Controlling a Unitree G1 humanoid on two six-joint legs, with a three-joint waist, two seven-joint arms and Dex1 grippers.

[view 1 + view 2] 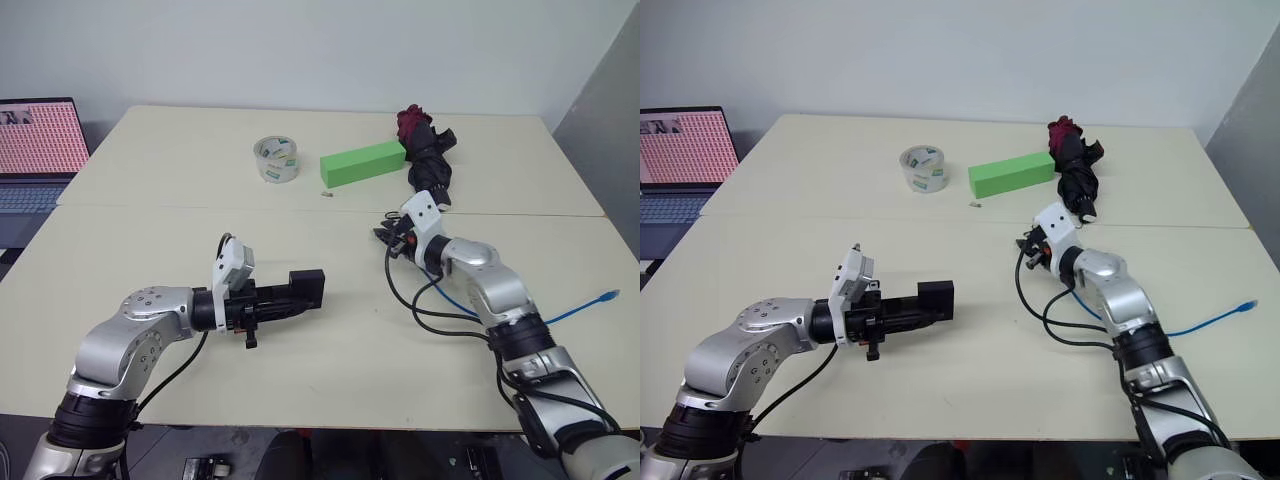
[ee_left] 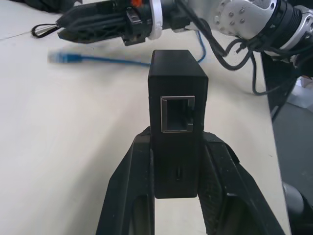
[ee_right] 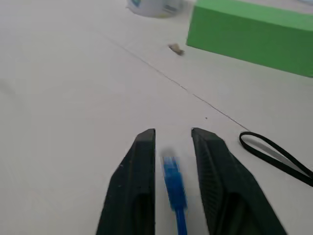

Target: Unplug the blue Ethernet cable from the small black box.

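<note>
Left gripper (image 2: 177, 196) clamped small matte black box (image 2: 178, 117), port empty. Right gripper (image 3: 172, 142) narrowly parted, thin blue Ethernet cable (image 3: 173, 186) plug loose between fingers, at box's 3 o'clock. Cable light, limp: grip at plug.

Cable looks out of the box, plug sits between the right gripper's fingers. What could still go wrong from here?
1. The blue Ethernet cable plug sits loosely between the right gripper fingers, so it may drop uncontrolled.
2. Its other end lies near the table edge; the cable could slide off.
3. The left gripper holds the small black box by its lower part only; it might slip.
</note>
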